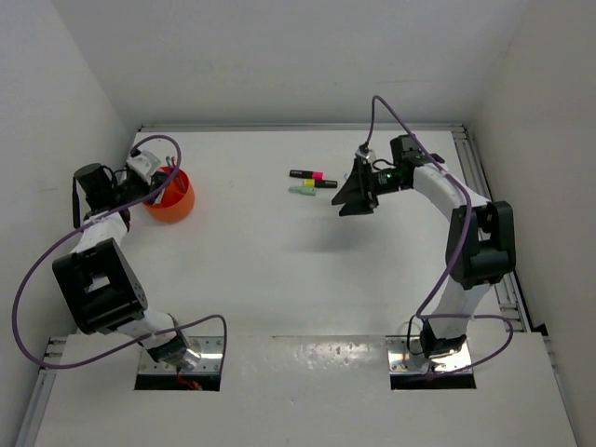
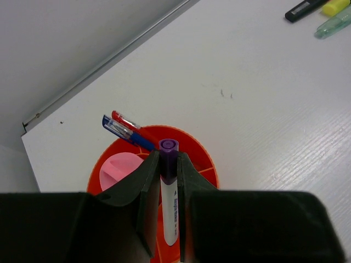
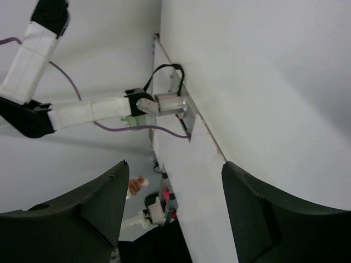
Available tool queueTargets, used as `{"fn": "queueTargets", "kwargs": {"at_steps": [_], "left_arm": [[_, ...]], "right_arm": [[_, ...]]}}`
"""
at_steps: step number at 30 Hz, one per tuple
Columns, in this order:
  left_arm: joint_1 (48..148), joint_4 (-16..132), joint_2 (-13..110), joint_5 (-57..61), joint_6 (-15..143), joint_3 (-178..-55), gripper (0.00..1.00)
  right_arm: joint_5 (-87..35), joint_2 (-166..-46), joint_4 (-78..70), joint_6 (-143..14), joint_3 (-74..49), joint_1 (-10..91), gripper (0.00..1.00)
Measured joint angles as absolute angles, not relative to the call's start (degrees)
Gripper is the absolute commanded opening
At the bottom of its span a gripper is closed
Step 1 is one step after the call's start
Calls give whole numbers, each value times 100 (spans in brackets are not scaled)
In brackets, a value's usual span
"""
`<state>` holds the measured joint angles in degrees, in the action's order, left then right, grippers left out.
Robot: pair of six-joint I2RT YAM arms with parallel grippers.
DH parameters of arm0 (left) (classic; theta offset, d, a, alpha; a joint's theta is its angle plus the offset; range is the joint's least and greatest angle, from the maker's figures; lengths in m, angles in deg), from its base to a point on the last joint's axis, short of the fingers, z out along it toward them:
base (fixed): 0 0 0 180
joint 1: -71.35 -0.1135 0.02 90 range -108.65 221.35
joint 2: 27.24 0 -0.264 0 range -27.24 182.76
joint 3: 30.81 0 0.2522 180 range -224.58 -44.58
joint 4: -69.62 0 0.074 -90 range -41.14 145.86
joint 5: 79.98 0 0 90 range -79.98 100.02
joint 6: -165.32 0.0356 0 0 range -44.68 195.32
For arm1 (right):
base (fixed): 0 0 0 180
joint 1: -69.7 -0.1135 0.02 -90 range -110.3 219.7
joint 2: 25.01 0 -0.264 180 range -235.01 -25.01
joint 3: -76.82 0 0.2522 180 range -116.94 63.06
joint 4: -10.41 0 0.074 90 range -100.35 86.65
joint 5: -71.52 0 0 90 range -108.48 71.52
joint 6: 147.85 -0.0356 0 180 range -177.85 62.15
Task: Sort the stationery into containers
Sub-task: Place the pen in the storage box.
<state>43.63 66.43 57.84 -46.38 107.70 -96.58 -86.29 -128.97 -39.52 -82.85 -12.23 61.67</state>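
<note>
**Ana:** What is the overhead camera giving you?

**Me:** I'm seeing the left jaws hanging over the small round orange plastic bowl at the far left of the white tabletop. The right jaws are hovering just beside three short highlighters lying together on the tabletop, well apart from the bowl: a black one with a pink end, a black one with a yellow end and a pale green one. I'm judging those are next.

**Ana:** And the left wrist camera?

**Me:** The left jaws are clamping a white marker with a purple cap, pointing it white end first at the bowl. I'm reading that as lining up a drop. A blue pen and a red pen are leaning out over the far rim, and a chunky pink piece is lying inside.

**Ana:** Right wrist?

**Me:** That camera is looking sideways across the rig. The right jaws are standing wide apart with nothing between them, ready, I'd say, for closing on a highlighter. No stationery is showing there.
</note>
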Motion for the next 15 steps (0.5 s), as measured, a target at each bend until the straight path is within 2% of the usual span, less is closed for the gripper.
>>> {"fn": "queueTargets", "kwargs": {"at_steps": [2,6,7,10,13,15], "left_arm": [[4323,6649,5830,-4647,10772,-9658,17],[4269,6665,5865,-4760,10783,-9658,42],[4260,6663,5870,-4795,10790,-9661,54],[4223,6586,5870,-4918,10763,-9702,62],[4172,6536,5870,-5053,10658,-9835,61],[4142,6580,5845,-5136,10438,-9953,60]], "right_arm": [[-8432,-12897,-4000,-8188,-1225,6167,66],[-7890,-12906,-4166,-7981,-1247,6167,66],[-7737,-12917,-4240,-7917,-1282,6167,66],[-7250,-12958,-4404,-7723,-1448,6156,66],[-6782,-12987,-4478,-7537,-1608,6156,63],[-6461,-12989,-4548,-7395,-1702,6151,55]]}}
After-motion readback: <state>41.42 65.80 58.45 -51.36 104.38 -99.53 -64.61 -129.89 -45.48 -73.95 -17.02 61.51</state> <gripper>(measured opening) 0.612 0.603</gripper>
